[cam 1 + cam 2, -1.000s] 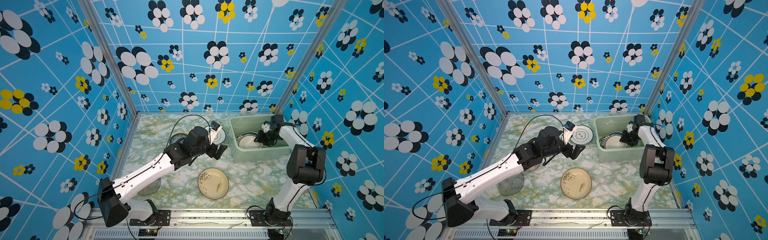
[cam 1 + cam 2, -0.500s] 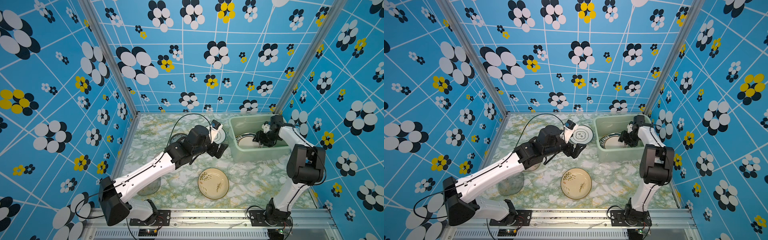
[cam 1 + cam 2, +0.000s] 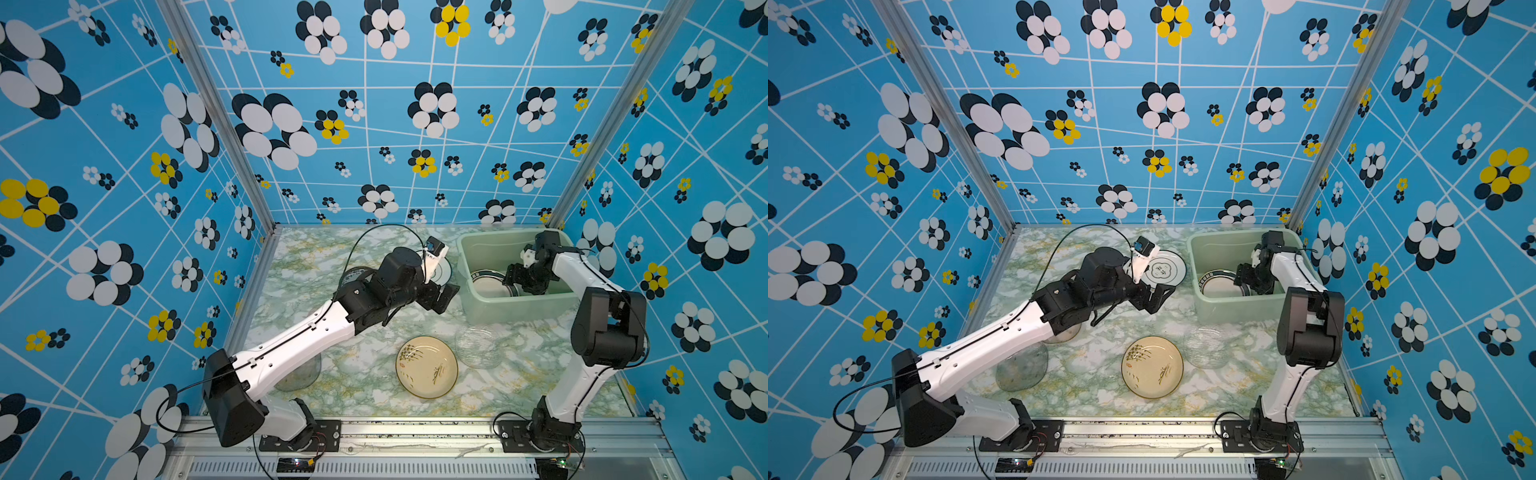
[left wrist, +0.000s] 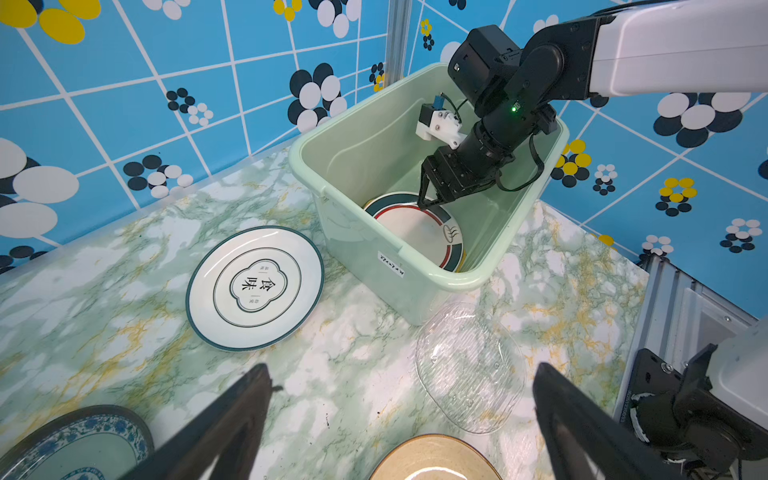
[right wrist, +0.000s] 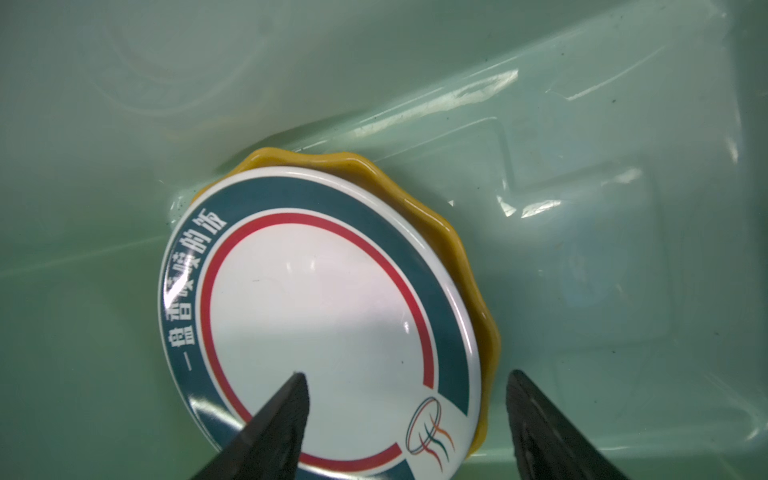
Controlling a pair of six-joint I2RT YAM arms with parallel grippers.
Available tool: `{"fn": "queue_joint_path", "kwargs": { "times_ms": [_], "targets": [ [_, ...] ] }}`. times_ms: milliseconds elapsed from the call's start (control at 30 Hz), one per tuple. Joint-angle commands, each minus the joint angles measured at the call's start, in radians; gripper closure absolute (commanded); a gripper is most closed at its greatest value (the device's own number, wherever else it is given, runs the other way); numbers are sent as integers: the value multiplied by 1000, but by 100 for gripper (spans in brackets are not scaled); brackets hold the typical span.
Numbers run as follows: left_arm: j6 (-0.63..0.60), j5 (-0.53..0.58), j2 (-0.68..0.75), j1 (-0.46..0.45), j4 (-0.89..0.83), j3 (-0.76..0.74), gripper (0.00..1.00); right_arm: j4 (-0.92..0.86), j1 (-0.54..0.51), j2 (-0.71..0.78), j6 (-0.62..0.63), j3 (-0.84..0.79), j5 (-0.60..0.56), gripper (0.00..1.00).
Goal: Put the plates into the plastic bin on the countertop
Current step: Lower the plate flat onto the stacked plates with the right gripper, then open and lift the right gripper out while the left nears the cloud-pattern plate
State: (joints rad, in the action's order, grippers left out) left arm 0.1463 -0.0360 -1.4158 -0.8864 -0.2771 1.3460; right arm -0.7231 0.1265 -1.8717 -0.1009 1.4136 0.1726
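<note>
While the right end effector (image 5: 407, 374) hangs released over the bin's (image 4: 357, 249) plate (image 5: 316, 316), the left end effector (image 4: 401, 365) gapes empty; the lettered plate (image 4: 254, 286), stiff, glossy and breakable, likely wants a rim pinch.

Left arm (image 3: 299, 345): runs low and forward from its base toward the middle, white link rising to a black elbow. Left gripper (image 3: 441, 296) points rightward, jaws spread wide; both fingers (image 4: 224, 424) show far apart in the wrist view.

Right arm (image 3: 575, 384): lower link upright, elbow high, forearm angled back and left. Right gripper (image 3: 512, 282) tipped downward, jaws parted; fingertips (image 5: 274, 436) well apart.
</note>
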Motion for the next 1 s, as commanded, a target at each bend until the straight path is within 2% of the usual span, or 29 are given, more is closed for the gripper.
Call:
{"fn": "queue_joint_path", "kwargs": {
  "times_ms": [0, 267, 633, 767, 967],
  "targets": [
    [3, 10, -1, -8, -13, 33, 1, -35, -5, -11, 18, 7, -45, 22],
    [-8, 38, 18, -7, -19, 34, 1, -96, 0, 59, -38, 112, -121, 7],
    [3, 214, 38, 10, -9, 18, 1, -62, 32, 10, -327, 177, -153, 8],
    [-33, 238, 42, 13, -14, 10, 1, -40, 31, -35, -453, 172, -182, 13],
    [-32, 259, 40, 21, -26, 8, 1, 18, 32, -74, -607, 129, -223, 14]
  ]
}}
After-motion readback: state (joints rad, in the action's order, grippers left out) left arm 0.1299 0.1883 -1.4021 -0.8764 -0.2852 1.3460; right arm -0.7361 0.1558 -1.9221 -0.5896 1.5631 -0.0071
